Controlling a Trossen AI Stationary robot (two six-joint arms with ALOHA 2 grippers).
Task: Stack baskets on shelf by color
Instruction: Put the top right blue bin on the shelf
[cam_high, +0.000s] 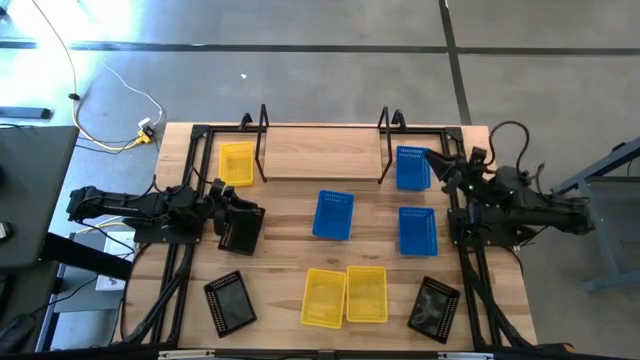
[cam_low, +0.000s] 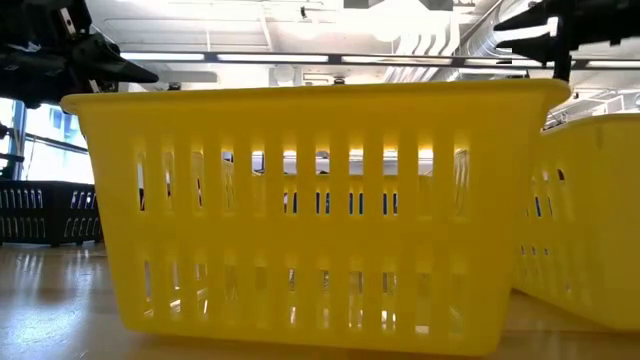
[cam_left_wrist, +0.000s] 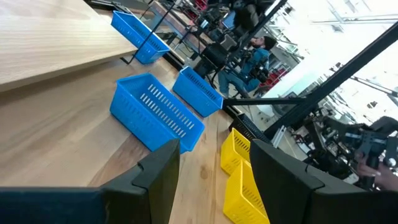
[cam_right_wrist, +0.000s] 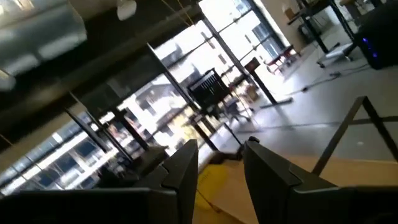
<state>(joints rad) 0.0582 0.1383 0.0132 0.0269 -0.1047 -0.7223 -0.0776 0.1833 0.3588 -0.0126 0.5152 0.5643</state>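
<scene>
Wooden tabletop (cam_high: 290, 260) fills the high view centre, grey floor around it. My left gripper (cam_high: 243, 213) sits mid-left of frame, fingers (cam_left_wrist: 163, 171) parted with a clear gap, over a black basket (cam_high: 241, 232); whether I'm actually touching it I can't tell. My right gripper (cam_high: 447, 165) sits upper right beside a blue basket (cam_high: 412, 167), fingers (cam_right_wrist: 183, 163) parted, holding nothing. Shelf (cam_high: 322, 150) stands at top centre, board bare. One yellow basket (cam_high: 236, 163) lies just left of its end frame. Remaining baskets lie scattered below, unsorted, so stacking by color looks barely begun.
</scene>
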